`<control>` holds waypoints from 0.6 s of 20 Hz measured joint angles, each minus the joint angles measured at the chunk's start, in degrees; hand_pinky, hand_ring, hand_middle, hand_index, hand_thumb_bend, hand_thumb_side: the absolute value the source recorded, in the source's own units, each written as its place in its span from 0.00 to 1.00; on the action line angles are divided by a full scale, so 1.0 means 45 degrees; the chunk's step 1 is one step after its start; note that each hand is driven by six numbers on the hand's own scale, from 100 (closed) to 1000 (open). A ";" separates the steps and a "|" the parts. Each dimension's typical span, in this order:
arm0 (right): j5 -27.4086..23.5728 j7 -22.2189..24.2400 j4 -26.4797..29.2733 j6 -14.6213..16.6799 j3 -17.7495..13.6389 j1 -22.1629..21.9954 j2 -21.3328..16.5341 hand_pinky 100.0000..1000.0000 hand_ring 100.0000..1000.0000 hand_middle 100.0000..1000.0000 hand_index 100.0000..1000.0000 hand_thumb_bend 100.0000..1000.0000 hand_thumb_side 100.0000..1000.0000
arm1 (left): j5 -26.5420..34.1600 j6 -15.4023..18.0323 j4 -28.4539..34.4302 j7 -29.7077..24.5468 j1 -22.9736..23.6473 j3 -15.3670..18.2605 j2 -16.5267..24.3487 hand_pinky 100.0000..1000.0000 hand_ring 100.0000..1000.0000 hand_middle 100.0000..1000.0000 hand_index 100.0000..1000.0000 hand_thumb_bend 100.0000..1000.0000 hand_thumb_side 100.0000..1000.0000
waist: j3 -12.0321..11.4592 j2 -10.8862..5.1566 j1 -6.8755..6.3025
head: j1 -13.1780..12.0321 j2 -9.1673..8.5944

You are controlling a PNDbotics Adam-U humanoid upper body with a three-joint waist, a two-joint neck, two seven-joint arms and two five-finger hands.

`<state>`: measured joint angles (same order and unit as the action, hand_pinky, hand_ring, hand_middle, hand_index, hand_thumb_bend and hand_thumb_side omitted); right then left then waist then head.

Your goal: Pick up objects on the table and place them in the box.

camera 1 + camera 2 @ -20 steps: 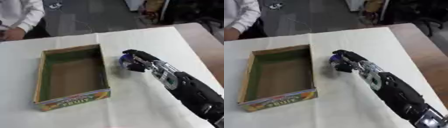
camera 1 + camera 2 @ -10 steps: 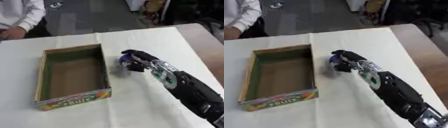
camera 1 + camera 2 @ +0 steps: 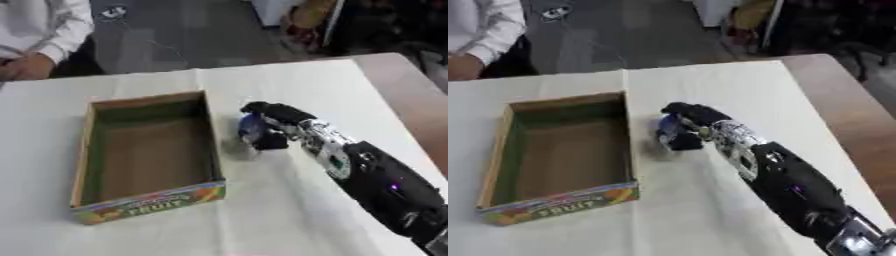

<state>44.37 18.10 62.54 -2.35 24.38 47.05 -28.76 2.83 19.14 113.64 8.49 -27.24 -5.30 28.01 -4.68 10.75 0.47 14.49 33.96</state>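
left eye view: black right arm (image 3: 385, 187) reaching in from the lower right corner. right hand (image 3: 278, 125) just right of the box (image 3: 96, 210), fingers curled round a small blue object (image 3: 250, 126) low over the white table (image 3: 280, 215). box open, printed "fruit" on its near wall, nothing visible inside.
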 measured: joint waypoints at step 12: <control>0.0415 0.0228 -0.0352 0.0264 -0.0275 -0.0297 0.0134 0.34 0.84 1.00 1.00 0.17 0.69 | 0.0033 -0.0005 0.0000 -0.0008 -0.0017 0.0000 0.0000 0.44 0.54 0.81 0.70 0.00 0.84 | 0.0020 0.0000 -0.0007 | 0.0050 -0.0189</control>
<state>46.23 19.13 60.95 -1.16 23.15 45.71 -28.16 2.98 19.12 113.64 8.46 -27.31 -5.30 28.01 -4.59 10.75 0.44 14.72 33.11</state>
